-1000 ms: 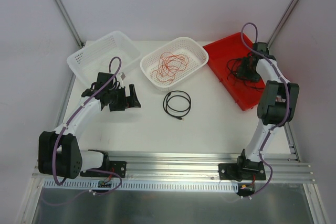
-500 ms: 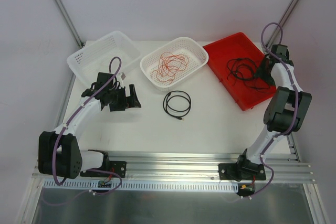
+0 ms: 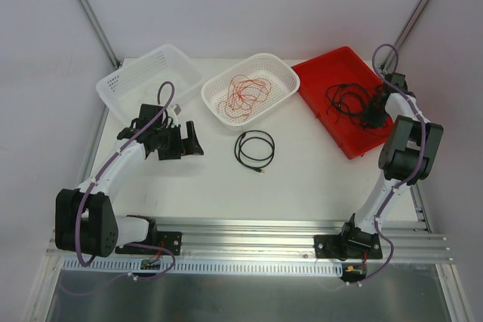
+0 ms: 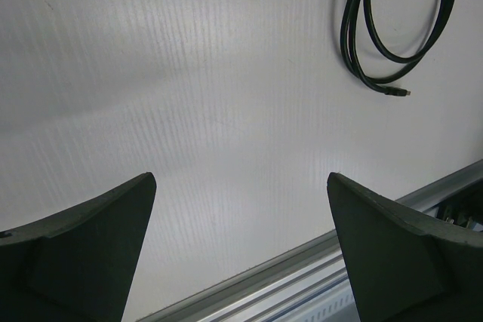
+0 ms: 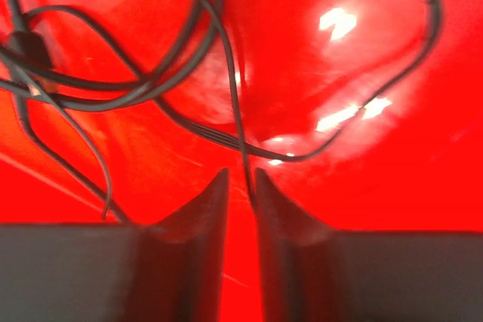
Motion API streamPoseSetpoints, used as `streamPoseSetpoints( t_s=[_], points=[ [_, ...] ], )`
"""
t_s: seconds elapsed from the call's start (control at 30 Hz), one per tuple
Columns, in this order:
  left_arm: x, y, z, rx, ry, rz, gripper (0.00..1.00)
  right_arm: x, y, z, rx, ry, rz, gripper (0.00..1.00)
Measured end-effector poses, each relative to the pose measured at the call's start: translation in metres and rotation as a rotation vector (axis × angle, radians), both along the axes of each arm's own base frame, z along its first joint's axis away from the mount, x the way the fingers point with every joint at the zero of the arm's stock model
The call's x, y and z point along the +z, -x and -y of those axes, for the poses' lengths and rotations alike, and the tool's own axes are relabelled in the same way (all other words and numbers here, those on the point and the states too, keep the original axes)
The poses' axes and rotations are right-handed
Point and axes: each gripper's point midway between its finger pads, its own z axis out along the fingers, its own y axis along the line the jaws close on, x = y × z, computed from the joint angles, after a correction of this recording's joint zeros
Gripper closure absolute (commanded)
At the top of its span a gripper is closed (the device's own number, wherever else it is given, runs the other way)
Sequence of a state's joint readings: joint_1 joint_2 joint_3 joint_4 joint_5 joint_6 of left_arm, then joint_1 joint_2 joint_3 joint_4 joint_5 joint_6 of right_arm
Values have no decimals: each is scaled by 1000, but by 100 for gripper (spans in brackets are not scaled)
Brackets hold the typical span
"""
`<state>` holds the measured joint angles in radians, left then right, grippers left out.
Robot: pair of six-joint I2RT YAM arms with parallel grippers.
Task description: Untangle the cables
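While the left tool (image 3: 189, 139) is held wide apart above the bare counter (image 3: 302, 186), the right tool (image 5: 241, 186) is closing on a thin strand of the black cables (image 3: 349, 101) tangled in the red tray (image 3: 317, 77) at the far right. Red-orange cables (image 3: 244, 94) are seen in the middle white basket (image 3: 283, 73), a coiled black cable (image 3: 254, 149) just near of it.

A white table (image 3: 302, 186) carries three containers along its far edge. At the far left corner sits a white perforated basket (image 3: 128, 84), turned at an angle. Near the middle of the far edge stands a second white perforated basket (image 3: 281, 73), rounded at its corners. Just beside it, toward the far right corner, lies a red tray (image 3: 321, 81), set askew, with glossy highlights on its floor. A ribbed aluminium rail (image 3: 249, 235) runs along the near edge.
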<state>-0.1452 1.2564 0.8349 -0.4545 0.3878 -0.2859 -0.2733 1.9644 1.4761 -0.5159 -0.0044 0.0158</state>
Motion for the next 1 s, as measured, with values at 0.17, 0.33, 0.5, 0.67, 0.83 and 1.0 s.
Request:
streamPoseSetpoints(
  t_s=[0.17,0.33,0.5,0.67,0.83,1.0],
  points=[
    [0,0,0,0,0,0,2,-4,-9,-15,13,-85,29,93],
    [0,0,0,0,0,-1,2,-6,-20,-30,42,-150,67,95],
    [0,0,0,0,0,-1,2,-3,-30,-49,88,-198,104,89],
    [0,1,0,0,-1,-3,2,5,-34,-55,100,-195,123,71],
    [0,1,0,0,-1,-4,1,50,-27,-52,110,-130,184,52],
    [0,1,0,0,-2,-3,1,135,-10,-68,184,-16,329,35]
  ],
)
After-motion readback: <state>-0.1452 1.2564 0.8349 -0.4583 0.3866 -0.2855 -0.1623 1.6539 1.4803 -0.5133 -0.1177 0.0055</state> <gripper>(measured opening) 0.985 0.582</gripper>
